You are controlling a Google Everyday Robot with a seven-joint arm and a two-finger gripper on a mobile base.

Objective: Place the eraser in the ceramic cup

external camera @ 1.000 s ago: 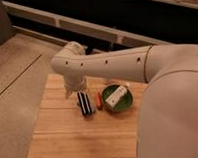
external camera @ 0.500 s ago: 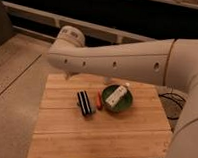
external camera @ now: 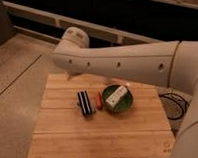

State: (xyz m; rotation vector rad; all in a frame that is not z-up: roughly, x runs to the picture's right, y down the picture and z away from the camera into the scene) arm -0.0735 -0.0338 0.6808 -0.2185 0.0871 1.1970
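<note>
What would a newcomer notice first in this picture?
The big white arm fills the upper half, crossing above the far edge of the wooden table; its gripper is hidden behind it. Below, near the table's middle, lie a black eraser, a small red thing and a green bowl holding a white bar.

My arm [external camera: 123, 62]: smooth off-white tube, small dark holes [external camera: 117, 64] along its side, rounded cap [external camera: 74, 37] at joint. Gripper out of view.
</note>
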